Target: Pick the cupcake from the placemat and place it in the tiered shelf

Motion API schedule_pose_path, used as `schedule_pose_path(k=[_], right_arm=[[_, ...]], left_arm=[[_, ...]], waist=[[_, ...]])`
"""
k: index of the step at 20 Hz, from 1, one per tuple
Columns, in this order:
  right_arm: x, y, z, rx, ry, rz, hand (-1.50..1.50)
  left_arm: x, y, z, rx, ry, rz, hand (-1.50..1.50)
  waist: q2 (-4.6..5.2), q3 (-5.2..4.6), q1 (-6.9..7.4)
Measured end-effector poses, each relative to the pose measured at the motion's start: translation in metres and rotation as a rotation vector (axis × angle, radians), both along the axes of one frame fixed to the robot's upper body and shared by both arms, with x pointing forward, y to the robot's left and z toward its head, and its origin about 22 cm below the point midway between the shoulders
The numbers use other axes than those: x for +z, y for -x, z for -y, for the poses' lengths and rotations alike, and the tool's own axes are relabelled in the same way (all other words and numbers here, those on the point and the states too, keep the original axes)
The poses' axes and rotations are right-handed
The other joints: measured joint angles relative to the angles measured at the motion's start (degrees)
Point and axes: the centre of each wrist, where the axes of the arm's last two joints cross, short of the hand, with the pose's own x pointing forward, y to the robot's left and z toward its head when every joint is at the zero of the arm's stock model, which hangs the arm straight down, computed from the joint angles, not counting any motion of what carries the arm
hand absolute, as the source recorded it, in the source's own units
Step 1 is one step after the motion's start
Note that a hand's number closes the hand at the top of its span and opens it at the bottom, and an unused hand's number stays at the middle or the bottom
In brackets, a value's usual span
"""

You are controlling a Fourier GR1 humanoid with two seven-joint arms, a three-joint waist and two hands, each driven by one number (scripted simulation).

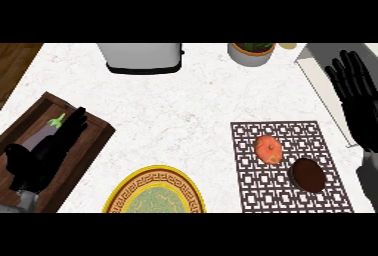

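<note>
Head view: the cupcake [308, 175] sits on the placemat [251, 195], touching or just beside a tomato [269, 148]. The right hand [358, 95] is spread, well above it at the right edge; the left hand [46, 155], fingers relaxed, lies over the shelf [44, 107] and an eggplant [50, 126]. Reaching down could knock or grab the tomato instead; the left hand crowds the placing spot.

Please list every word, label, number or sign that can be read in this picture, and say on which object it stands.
None: no object bears readable text.
The placemat shows only a fret pattern, no letters.
The plate has a Greek-key border, no writing.
The toaster and plant pot show no label.
</note>
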Motion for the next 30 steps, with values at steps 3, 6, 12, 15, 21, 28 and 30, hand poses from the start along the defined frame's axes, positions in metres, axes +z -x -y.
schedule_pose_path(k=[3, 6, 12, 15, 21, 28, 30], right_arm=[[-0.005, 0.007, -0.009, -0.012, 0.037, 0.002, 1.5], [-0.025, 0.014, -0.034, -0.033, 0.096, -0.012, 1.5], [-0.072, 0.042, -0.009, -0.509, 0.354, -0.085, -1.5], [-0.097, 0.07, -0.049, -0.525, 0.375, -0.106, -1.5], [-0.104, 0.11, -0.07, -0.629, 0.554, -0.161, -1.5], [-0.084, 0.13, -0.058, -0.669, 0.873, -0.34, -1.5], [-0.076, 0.131, -0.058, -0.635, 0.972, -0.422, -1.5]], left_arm=[[0.002, -0.003, -0.013, 0.052, -0.002, 0.013, 0.0], [-0.001, -0.001, -0.026, 0.156, -0.016, 0.025, 0.0], [-0.017, 0.01, -0.039, 0.256, -0.004, -0.017, 0.0], [-0.022, 0.014, -0.042, 0.27, 0.008, -0.021, 0.0], [-0.029, 0.023, -0.042, 0.287, 0.014, -0.02, 0.0], [-0.027, 0.018, -0.042, 0.294, 0.008, -0.018, 0.0], [-0.025, 0.016, -0.041, 0.287, 0.009, -0.014, 0.0]], waist=[[0.78, 0.05, 0.28], [1.19, 0.06, 0.69], [1.47, -0.17, -0.41], [1.42, -0.06, -0.15], [1.34, -0.12, -0.01], [1.45, -0.35, -0.28], [1.54, -0.37, 0.16]])
